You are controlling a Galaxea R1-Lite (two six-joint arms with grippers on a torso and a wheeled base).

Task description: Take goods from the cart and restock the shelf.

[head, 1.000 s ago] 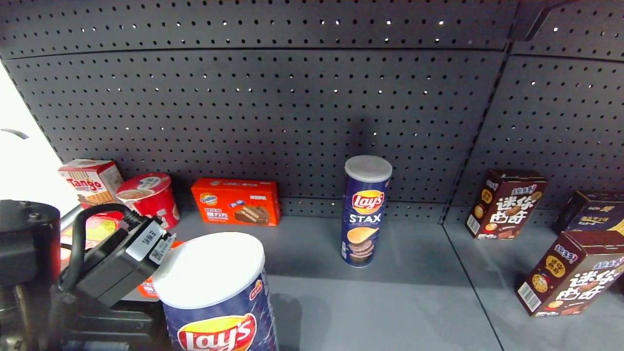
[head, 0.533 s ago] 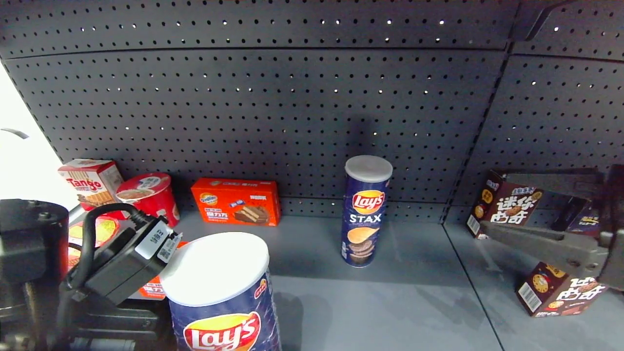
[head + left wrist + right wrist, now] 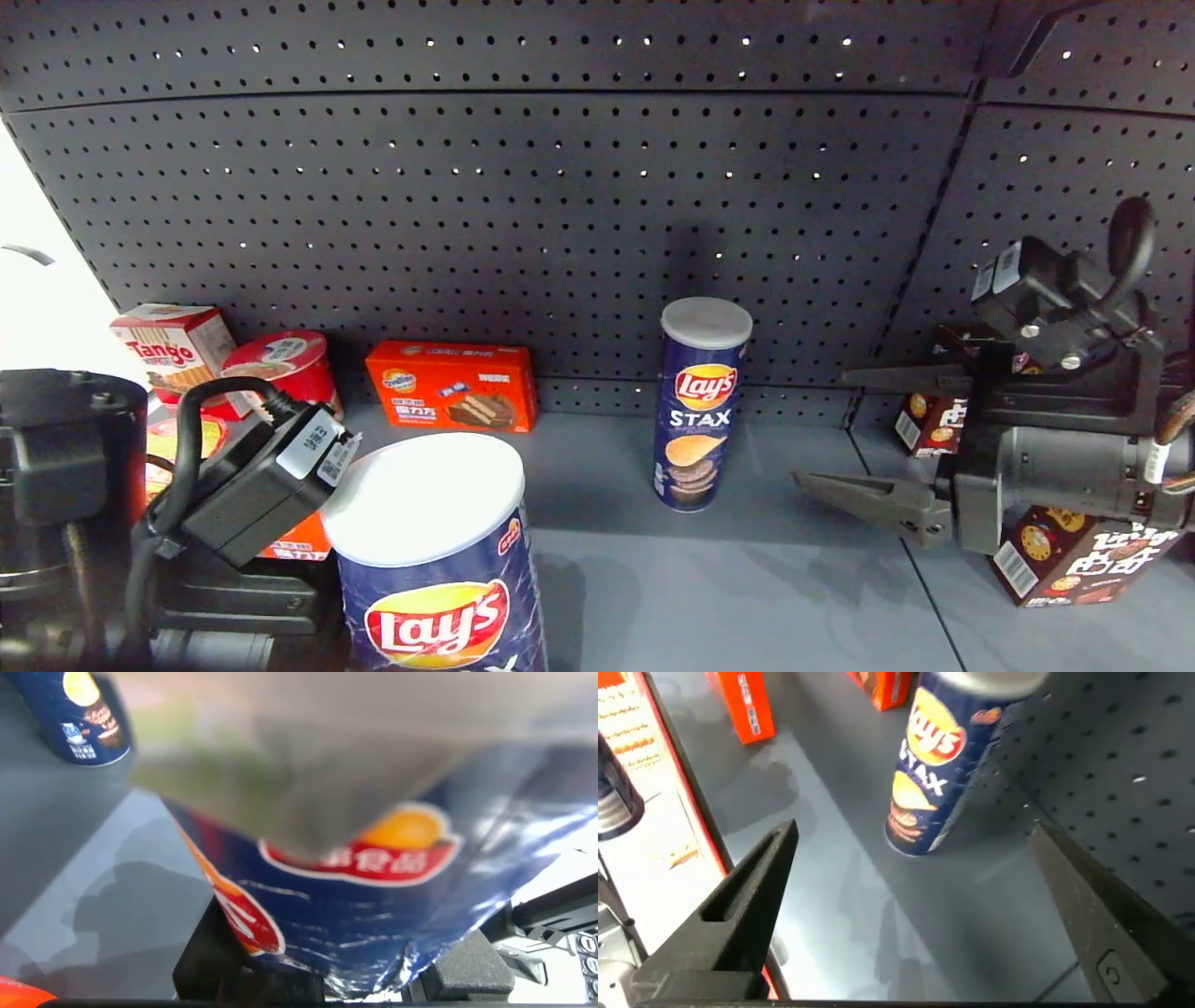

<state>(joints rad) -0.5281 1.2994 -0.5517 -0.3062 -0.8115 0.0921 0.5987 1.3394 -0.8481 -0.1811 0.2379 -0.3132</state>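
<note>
Observation: the left gripper (image 3: 346, 849) is clamped on the held can (image 3: 434, 551), which stands upright at the near left edge of the shelf (image 3: 747, 579), above the board and not yet set down.

Change noted: a second ago the right side of the shelf showed no arm. The right gripper (image 3: 822, 427) has since come in from the right, past the brown boxes (image 3: 1074, 555). Its fingers are wide apart and point at the standing can (image 3: 700, 401), which it has not reached. The held can has drifted slightly rightward and inward.

Assessment: the restocking step is under way, not complete. The open ground between the orange box (image 3: 453, 385) and the standing can looks the likely spot. The right gripper seems to be lining up on the standing can — perhaps to steady or shift it.

Risk: the tall standing can would tip easily if knocked by a finger.
</note>
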